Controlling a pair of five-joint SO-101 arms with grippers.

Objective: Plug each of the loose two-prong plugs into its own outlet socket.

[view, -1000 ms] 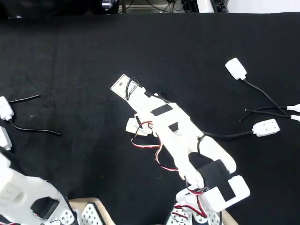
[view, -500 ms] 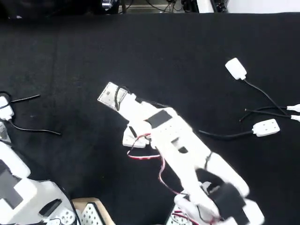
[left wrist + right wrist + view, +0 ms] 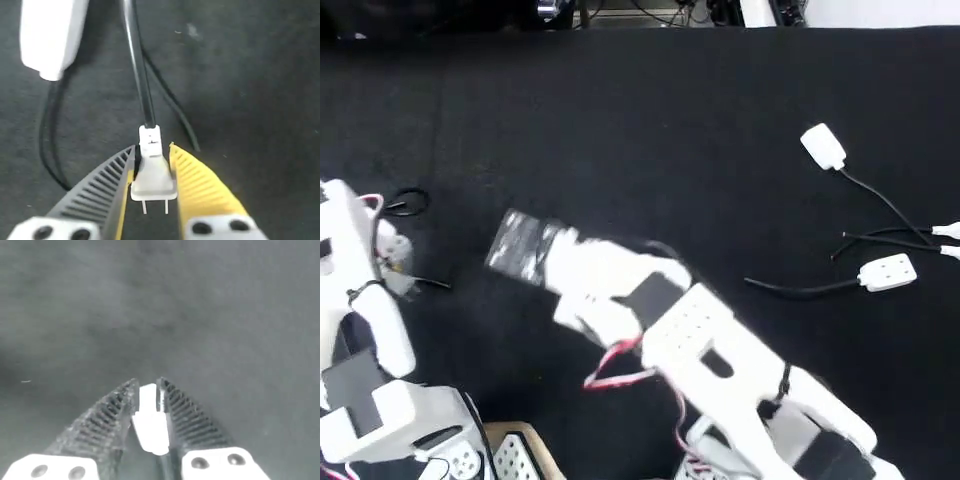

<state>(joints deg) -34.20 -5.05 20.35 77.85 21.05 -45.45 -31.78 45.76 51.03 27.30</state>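
Note:
My left gripper (image 3: 152,150) is shut on a white two-prong plug (image 3: 151,172) with a black cord (image 3: 137,65); its prongs point back toward the wrist. A white outlet block (image 3: 50,35) lies on the cloth beyond it. In the high view that gripper (image 3: 395,270) is at the table's left edge. My right gripper (image 3: 146,385) is shut on a white socket block (image 3: 150,427), held over bare cloth. From above, this block (image 3: 525,245) is mostly hidden under the right hand.
On the black cloth at the right lie a white outlet block (image 3: 887,272) on a black cord (image 3: 790,290), a white adapter (image 3: 822,147) with its own cord, and two small white plugs (image 3: 948,240) at the edge. The far half of the table is bare cloth.
The right arm has swung left across the table with the white block in its gripper. The left arm has come up over the plug and cords at the left edge.

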